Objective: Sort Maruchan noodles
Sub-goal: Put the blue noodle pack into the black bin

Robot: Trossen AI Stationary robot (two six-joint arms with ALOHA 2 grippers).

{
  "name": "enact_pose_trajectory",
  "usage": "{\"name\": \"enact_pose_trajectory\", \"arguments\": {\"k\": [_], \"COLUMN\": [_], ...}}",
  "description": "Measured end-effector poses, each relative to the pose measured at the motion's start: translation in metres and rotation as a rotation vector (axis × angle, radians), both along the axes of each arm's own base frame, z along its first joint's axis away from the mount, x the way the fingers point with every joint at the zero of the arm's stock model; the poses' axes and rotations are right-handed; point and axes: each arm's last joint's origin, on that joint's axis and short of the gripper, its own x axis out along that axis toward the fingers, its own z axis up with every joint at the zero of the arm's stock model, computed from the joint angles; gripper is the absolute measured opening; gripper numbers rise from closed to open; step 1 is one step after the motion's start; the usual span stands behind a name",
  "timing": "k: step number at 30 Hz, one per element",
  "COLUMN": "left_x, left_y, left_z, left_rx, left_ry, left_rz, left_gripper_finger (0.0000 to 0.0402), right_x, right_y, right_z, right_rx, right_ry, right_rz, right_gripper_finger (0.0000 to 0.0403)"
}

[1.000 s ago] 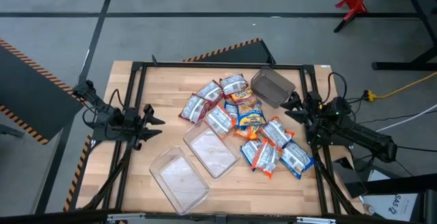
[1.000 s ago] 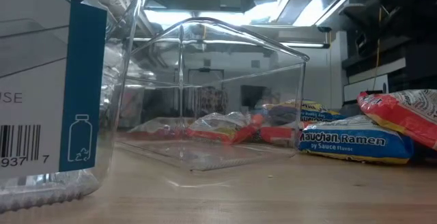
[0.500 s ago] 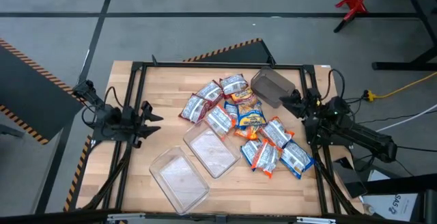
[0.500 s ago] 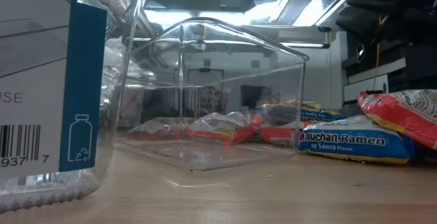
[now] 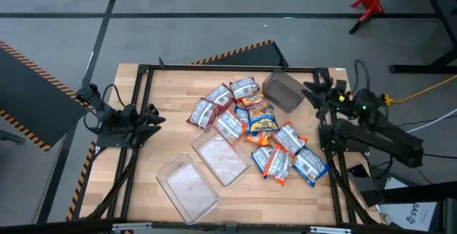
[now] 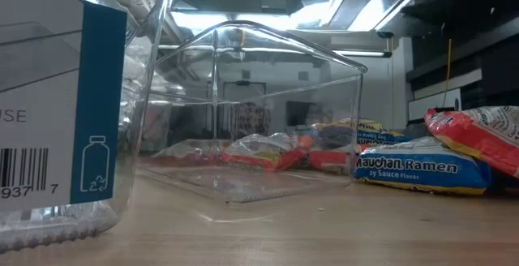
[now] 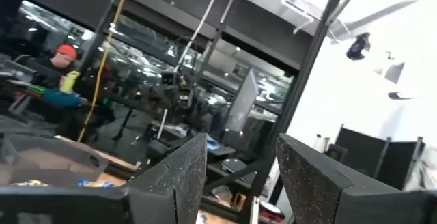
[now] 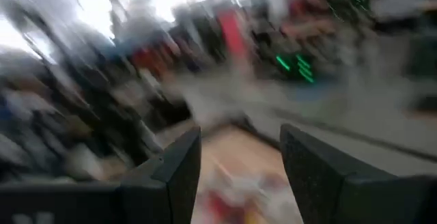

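The Maruchan noodles (image 5: 257,127) lie heaped at mid-table, spilling toward my right, between the dark grey tub (image 5: 284,91) and two clear tubs (image 5: 207,168). My right gripper (image 5: 315,90) sits beside the grey tub, fingers spread and empty. My left gripper (image 5: 152,115) waits at the table's left edge, fingers spread too.

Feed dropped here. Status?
Left gripper and right gripper open, empty, at table edges. Noodle packets piled, unsorted. Clear tubs empty. Nothing blocking.
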Motion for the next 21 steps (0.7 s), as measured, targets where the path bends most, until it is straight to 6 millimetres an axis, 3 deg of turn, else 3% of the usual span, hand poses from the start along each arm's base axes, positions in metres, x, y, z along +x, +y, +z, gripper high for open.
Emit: {"name": "enact_pose_trajectory", "arguments": {"k": [4, 9, 16, 21], "left_x": [-0.003, -0.011, -0.012, -0.012], "left_y": [0.004, 0.013, 0.014, 0.014], "left_z": [0.006, 0.016, 0.017, 0.016], "left_rx": [-0.013, -0.052, -0.114, -0.115], "left_ry": [-0.048, -0.112, -0.129, -0.121], "left_rz": [0.062, 0.219, 0.206, 0.205], "left_gripper_finger": [0.0172, 0.0172, 0.0172, 0.0172], "right_x": [0.006, 0.019, 0.032, 0.048], "right_y": [-0.004, -0.010, -0.018, -0.025], "right_z": [0.017, 0.015, -0.009, -0.019], "right_rx": [0.027, 0.106, 0.288, 0.425], "right_ry": [0.320, 0.605, 0.856, 0.879], "right_rz": [-0.027, 0.013, -0.022, -0.059], "right_gripper_finger": [0.0194, 0.0239, 0.0314, 0.0345]}}
